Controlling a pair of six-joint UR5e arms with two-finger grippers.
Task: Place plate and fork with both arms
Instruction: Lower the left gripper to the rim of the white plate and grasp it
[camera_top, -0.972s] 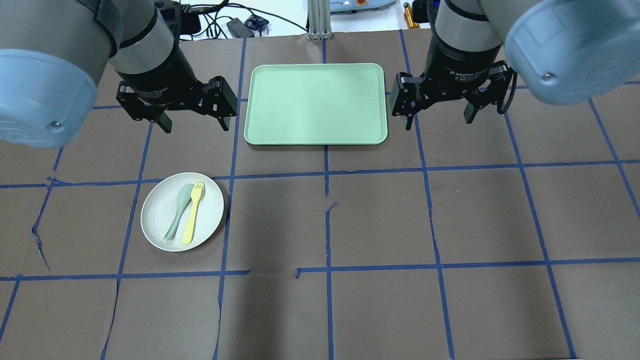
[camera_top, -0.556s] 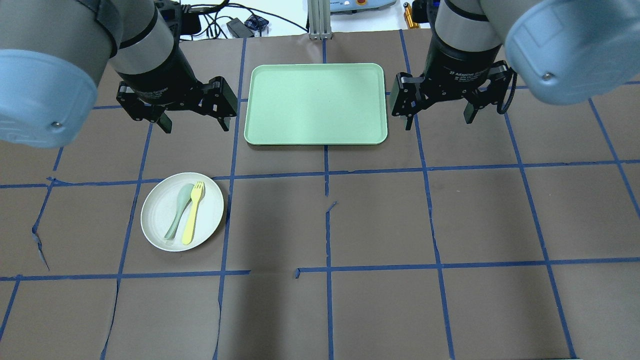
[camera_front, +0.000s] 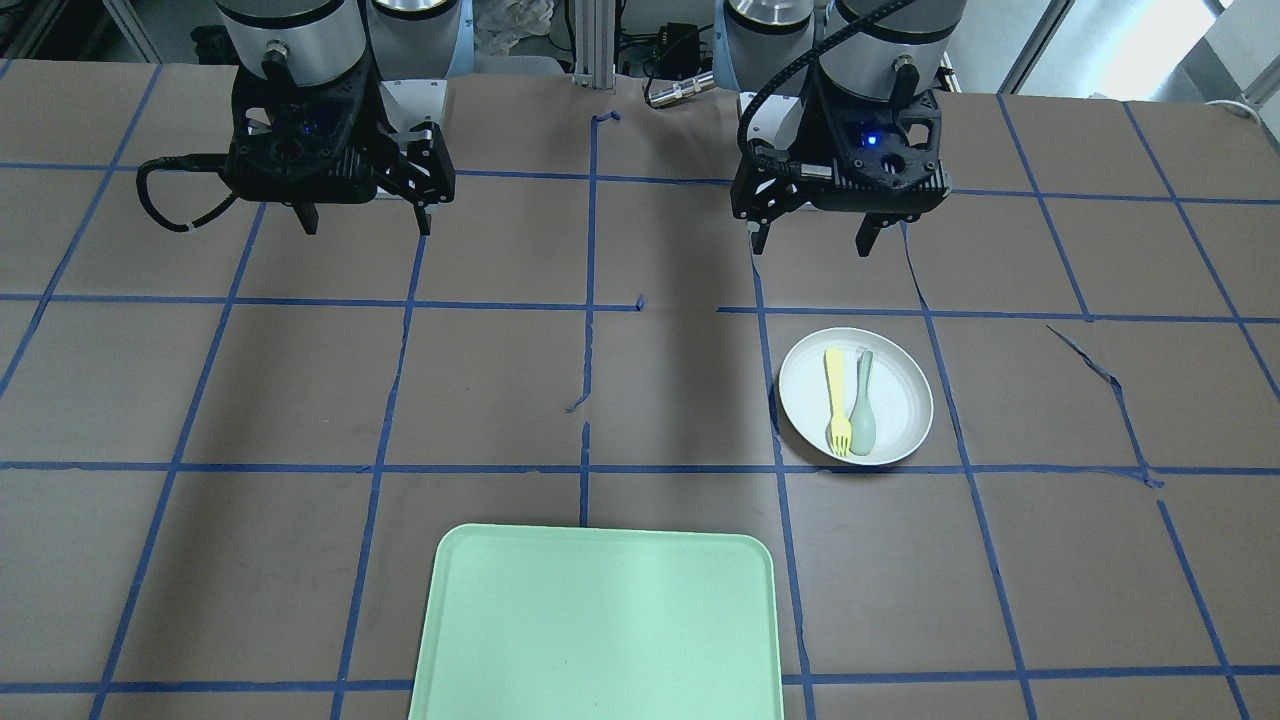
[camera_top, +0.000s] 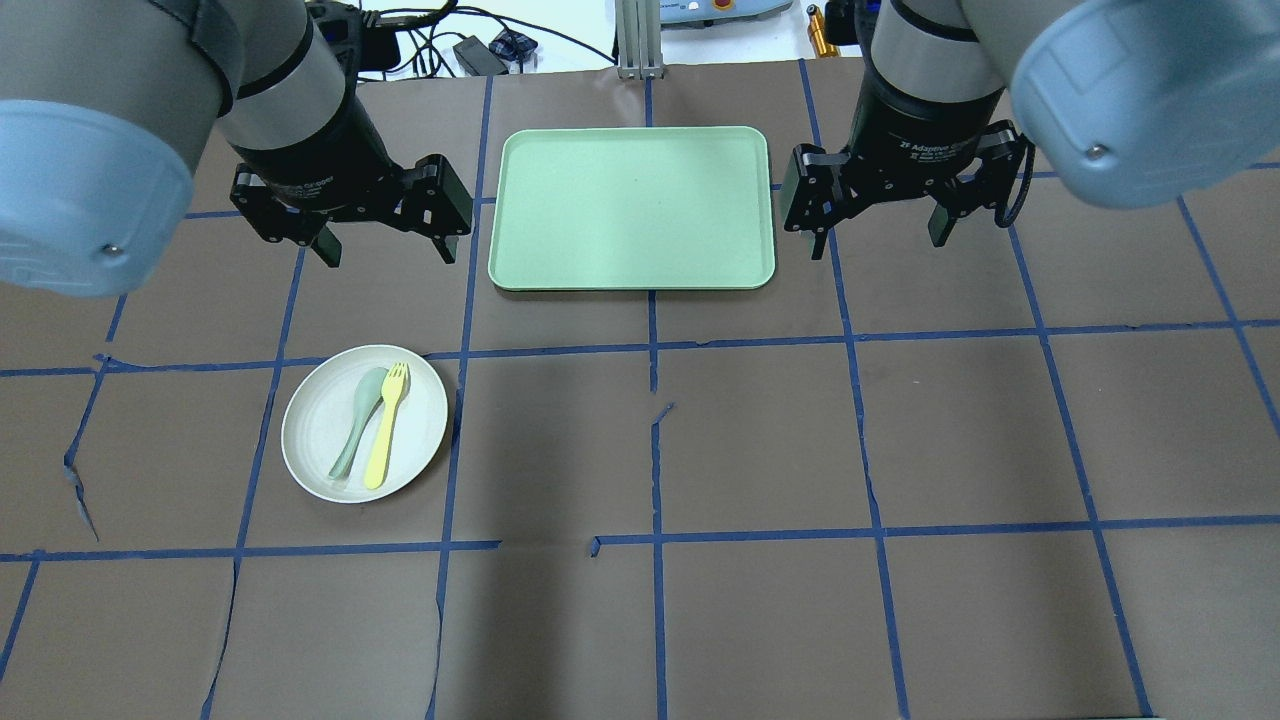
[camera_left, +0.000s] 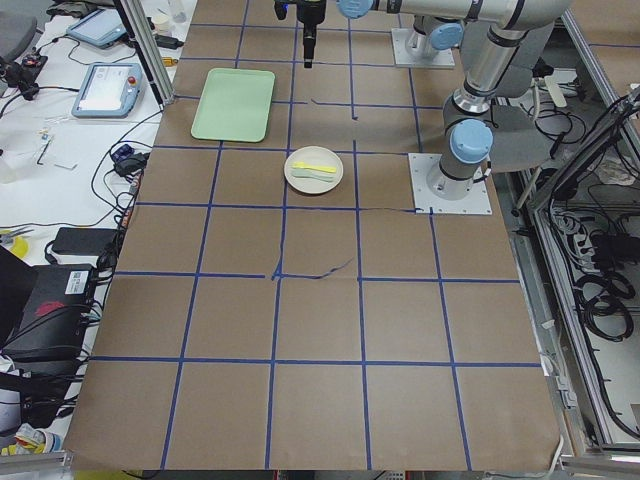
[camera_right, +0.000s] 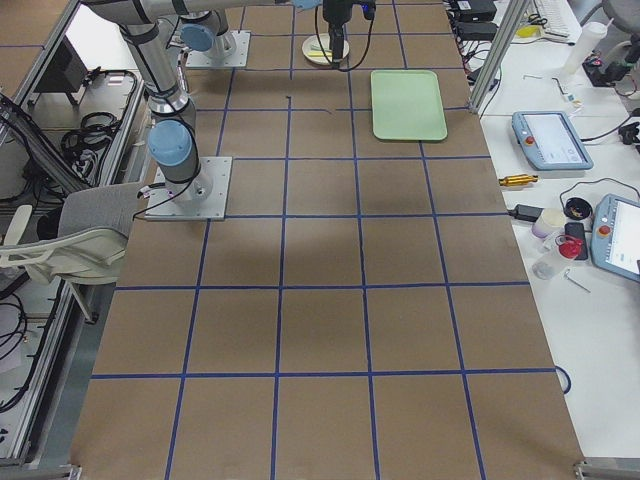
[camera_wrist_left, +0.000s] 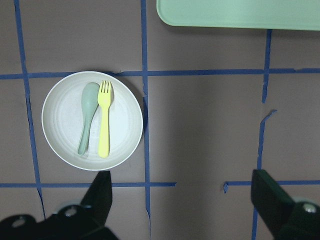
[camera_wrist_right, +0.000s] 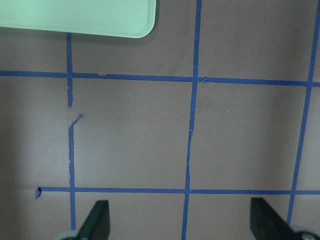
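Note:
The small white plate (camera_top: 320, 450) lies on the brown table at the left, also in the front view (camera_front: 900, 400) and the left wrist view (camera_wrist_left: 60, 120). The pale-yellow fork (camera_top: 385, 425) lies on it beside a grey-green spoon (camera_top: 358, 420); the fork also shows in the left wrist view (camera_wrist_left: 104, 120) and the front view (camera_front: 836, 400). My left gripper (camera_top: 385, 250) hangs open and empty above the table, farther back than the plate. My right gripper (camera_top: 878, 238) hangs open and empty to the right of the tray.
A mint-green rectangular tray (camera_top: 632, 208) lies at the back centre between the two grippers, also in the front view (camera_front: 600, 630). Blue tape lines grid the brown table cover. Cables and devices lie beyond the table's back edge.

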